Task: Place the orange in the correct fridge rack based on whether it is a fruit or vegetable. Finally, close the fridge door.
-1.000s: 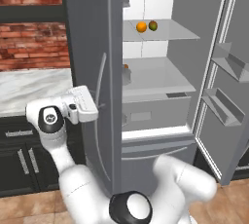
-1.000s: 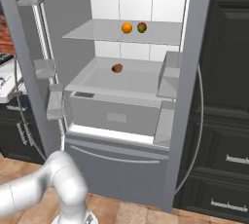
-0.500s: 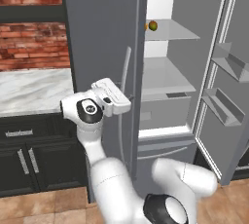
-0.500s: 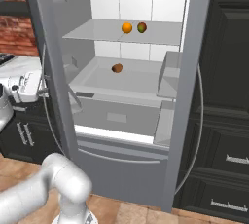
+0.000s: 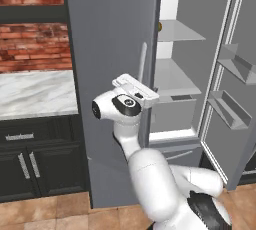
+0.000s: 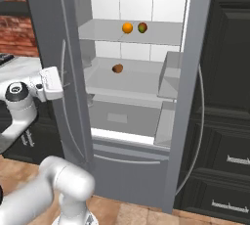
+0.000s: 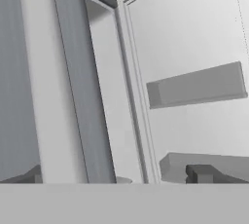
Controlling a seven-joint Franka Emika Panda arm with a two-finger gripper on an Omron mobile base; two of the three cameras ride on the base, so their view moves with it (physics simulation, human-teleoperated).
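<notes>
A smooth round orange (image 6: 127, 28) sat on the flat pale fridge rack (image 6: 102, 32). The end effector (image 5: 136, 88) touched the grey door (image 5: 110, 54); its opening couldn't be told.

No text, label, brand, number or sign could be read anywhere in these views
</notes>
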